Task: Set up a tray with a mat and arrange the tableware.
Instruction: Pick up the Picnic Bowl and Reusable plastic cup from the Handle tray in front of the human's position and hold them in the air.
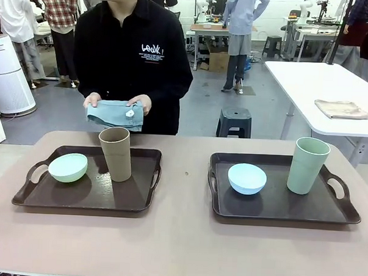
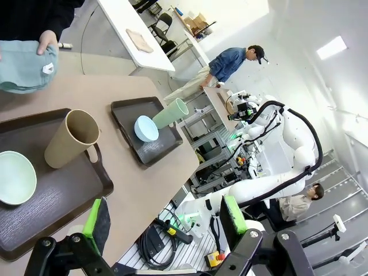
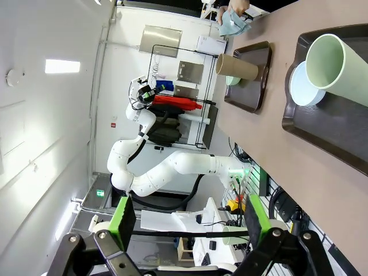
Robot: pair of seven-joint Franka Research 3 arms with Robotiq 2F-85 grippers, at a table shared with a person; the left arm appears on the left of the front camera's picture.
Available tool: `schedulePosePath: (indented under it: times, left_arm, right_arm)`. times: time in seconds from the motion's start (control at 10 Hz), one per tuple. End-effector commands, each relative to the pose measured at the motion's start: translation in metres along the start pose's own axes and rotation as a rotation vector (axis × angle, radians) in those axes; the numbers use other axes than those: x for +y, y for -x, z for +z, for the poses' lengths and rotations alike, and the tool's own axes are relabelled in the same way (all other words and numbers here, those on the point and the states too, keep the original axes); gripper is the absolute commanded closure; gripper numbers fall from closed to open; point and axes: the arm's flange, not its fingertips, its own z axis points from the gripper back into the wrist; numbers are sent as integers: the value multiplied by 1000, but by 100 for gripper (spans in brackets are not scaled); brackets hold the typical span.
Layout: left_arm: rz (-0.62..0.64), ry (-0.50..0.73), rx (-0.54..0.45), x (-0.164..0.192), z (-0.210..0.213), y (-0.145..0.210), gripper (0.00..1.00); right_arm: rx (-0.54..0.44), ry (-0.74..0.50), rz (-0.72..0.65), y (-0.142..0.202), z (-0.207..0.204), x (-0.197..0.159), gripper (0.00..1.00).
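Note:
Two dark brown trays lie on the table. The left tray (image 1: 22, 195) holds a pale green bowl (image 1: 67, 167) and an upright tan cup (image 1: 115, 153). On the right tray (image 1: 278, 218) sit a light blue bowl (image 1: 247, 178) and an upright pale green cup (image 1: 308, 166). At the far edge a person holds a folded blue-grey mat (image 1: 115, 113) in both hands. My left gripper (image 2: 165, 217) is open and empty, off the table's near edge, well back from the tan cup (image 2: 72, 138). Likewise my right gripper (image 3: 190, 215) is open and empty, far from the green cup (image 3: 339, 60).
A white table (image 1: 308, 82) at the back right carries a folded beige cloth (image 1: 343, 109). A black stool (image 1: 235, 122) stands behind my table, and a white appliance (image 1: 9, 75) at the far left. People stand farther off. Bare tabletop runs between the trays and along the near edge.

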Motion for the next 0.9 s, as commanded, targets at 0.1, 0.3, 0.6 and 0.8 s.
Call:
schedulePosePath:
  times: [0.1,0.3,0.6,0.8]
  left_arm:
    - [-25,12,-9,1,1,-2,0]
    - [-25,12,-9,1,1,-2,0]
    - [-25,12,-9,1,1,-2,0]
    - [-25,12,-9,1,1,-2,0]
  right_arm:
    - [11,-8,6,0,2,0,0]
    - [11,-8,6,0,2,0,0]
    - [11,-8,6,0,2,0,0]
    - [11,-8,6,0,2,0,0]
